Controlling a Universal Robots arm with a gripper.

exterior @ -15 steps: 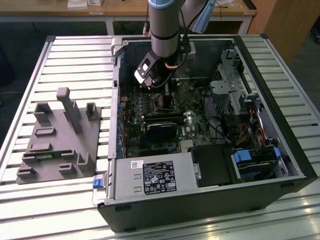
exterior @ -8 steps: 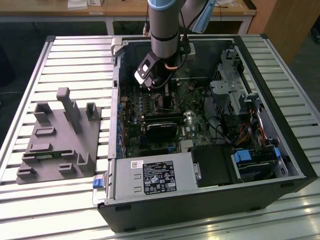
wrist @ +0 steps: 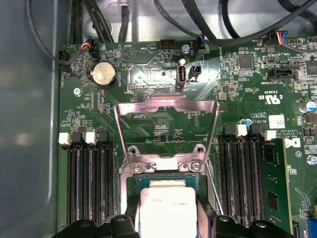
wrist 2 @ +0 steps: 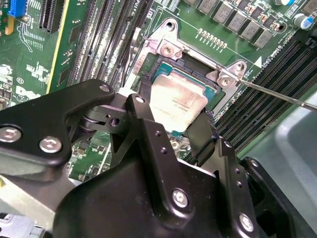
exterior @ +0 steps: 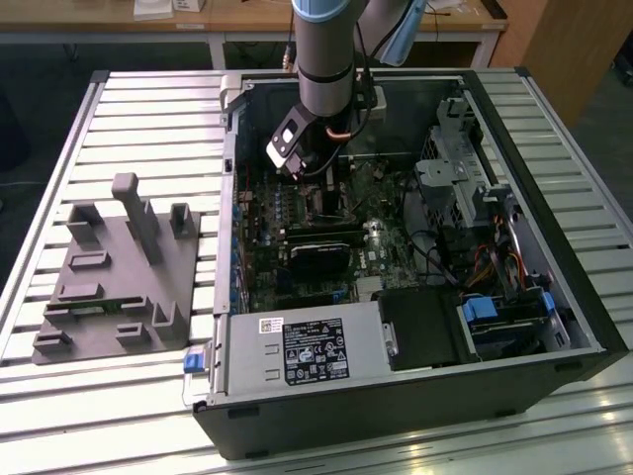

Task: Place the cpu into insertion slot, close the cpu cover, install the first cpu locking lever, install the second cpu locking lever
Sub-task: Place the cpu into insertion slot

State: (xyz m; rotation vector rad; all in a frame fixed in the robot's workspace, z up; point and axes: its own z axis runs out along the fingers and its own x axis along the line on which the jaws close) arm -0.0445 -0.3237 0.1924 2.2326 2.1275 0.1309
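Black fingers clamp flat silvery cpu over dark-rimmed insertion slot.

The gripper clasps the cpu between its black fingers. The pale chip sits over the slot, though whether it is seated there cannot be told. The cover is swung open, its silvery frame reaching from the hinge at the slot's edge across the green board, and a thin lever slants beside the slot. Black memory slots flank it on both sides, a round battery lies beyond the cover, and dark cables cross past the board's far edge.
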